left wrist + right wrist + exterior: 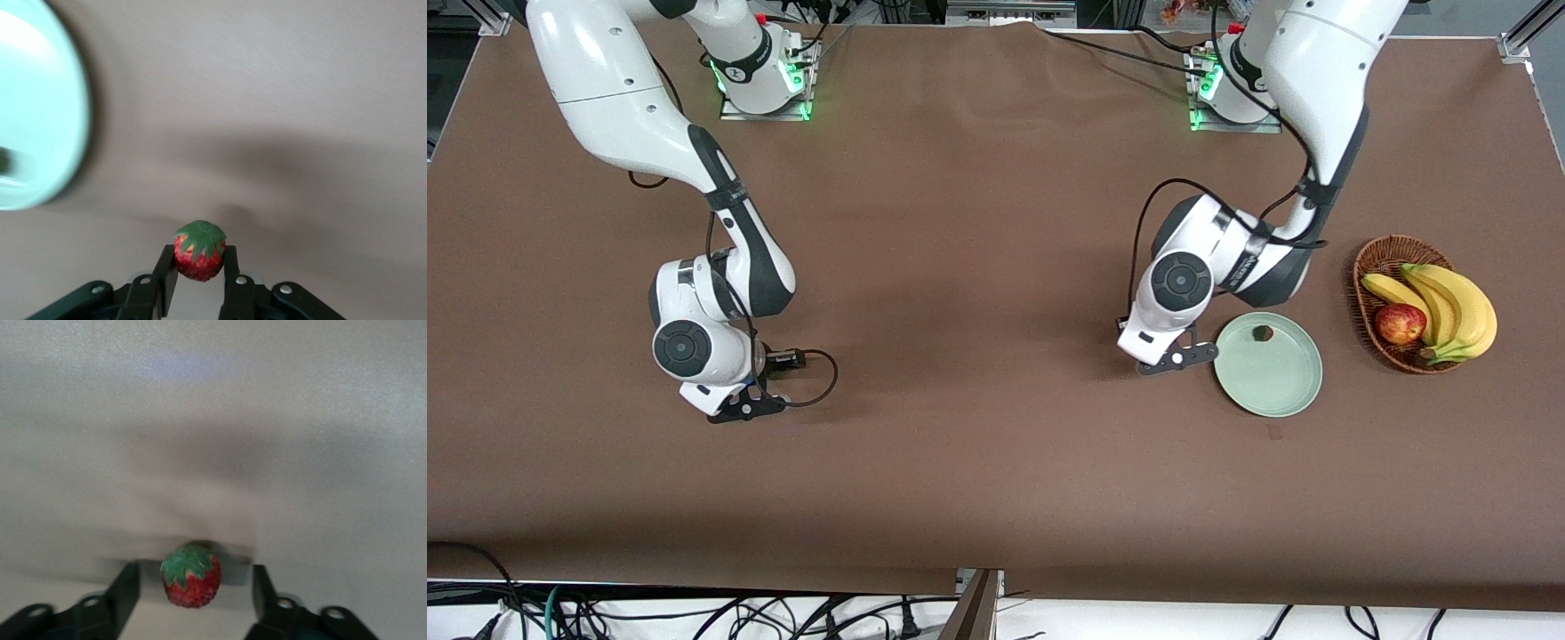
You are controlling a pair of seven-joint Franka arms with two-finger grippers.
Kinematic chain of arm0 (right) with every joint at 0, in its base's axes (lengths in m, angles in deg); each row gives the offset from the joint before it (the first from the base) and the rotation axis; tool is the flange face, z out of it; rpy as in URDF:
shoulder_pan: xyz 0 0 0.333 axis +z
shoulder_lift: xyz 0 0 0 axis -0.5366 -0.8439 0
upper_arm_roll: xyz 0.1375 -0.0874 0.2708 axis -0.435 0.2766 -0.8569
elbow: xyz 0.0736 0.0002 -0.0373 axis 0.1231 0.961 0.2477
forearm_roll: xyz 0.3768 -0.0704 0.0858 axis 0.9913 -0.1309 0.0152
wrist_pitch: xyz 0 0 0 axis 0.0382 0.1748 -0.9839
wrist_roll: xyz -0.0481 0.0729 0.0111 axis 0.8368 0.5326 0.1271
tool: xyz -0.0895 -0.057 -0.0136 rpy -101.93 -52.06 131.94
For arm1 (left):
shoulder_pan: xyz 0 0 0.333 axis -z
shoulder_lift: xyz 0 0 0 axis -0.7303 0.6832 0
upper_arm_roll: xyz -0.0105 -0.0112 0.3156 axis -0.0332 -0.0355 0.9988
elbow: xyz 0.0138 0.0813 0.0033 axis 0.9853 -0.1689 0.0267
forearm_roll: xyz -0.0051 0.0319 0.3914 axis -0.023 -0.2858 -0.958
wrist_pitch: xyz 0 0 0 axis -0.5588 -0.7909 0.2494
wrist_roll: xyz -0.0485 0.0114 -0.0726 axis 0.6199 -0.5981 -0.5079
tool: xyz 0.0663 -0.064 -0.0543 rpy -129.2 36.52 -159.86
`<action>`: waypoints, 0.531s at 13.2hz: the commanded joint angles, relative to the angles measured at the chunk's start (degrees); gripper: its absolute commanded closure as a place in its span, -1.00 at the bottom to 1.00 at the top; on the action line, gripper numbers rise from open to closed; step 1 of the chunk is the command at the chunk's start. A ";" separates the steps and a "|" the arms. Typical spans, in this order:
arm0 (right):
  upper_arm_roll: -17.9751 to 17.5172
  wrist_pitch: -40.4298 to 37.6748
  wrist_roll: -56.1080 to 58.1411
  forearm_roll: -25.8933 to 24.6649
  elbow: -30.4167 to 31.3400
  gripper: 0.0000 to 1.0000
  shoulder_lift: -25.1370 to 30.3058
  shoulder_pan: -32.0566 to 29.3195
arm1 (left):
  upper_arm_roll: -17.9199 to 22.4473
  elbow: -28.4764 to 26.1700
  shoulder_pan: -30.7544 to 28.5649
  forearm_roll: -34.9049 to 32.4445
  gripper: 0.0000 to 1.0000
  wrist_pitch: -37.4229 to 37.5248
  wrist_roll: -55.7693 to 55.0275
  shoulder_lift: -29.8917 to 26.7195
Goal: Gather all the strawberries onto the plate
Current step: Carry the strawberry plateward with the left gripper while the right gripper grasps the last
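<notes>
In the left wrist view, my left gripper (199, 259) is shut on a red strawberry (198, 248) with a green top, just above the brown table beside the pale mint-green plate (33, 120). In the front view, this gripper (1179, 357) sits at the plate's (1272, 384) rim, on the side toward the right arm. A second strawberry (1263, 333) lies in the plate. My right gripper (745, 409) is low at the right arm's end of the table. Its fingers (127, 585) stand open around a third strawberry (191, 579), with a gap on each side.
A brown wicker basket (1374, 267) with bananas (1449, 307) and a red apple (1400, 324) stands beside the plate, toward the left arm's end of the table. A black cable (818, 378) loops from the right wrist.
</notes>
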 commanded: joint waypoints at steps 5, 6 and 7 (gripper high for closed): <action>-0.80 0.76 1.13 0.56 1.86 1.00 1.85 -0.73 | -0.27 -0.68 -10.29 -1.47 0.96 5.00 26.58 -6.02; -0.89 0.76 0.96 1.26 1.69 1.00 1.85 -0.73 | -0.27 -0.68 -11.17 -1.38 0.96 5.00 30.11 -5.93; -0.97 0.76 0.61 1.87 1.25 1.00 1.85 -0.65 | -0.27 -0.77 -12.48 -1.38 0.96 4.92 33.88 -5.85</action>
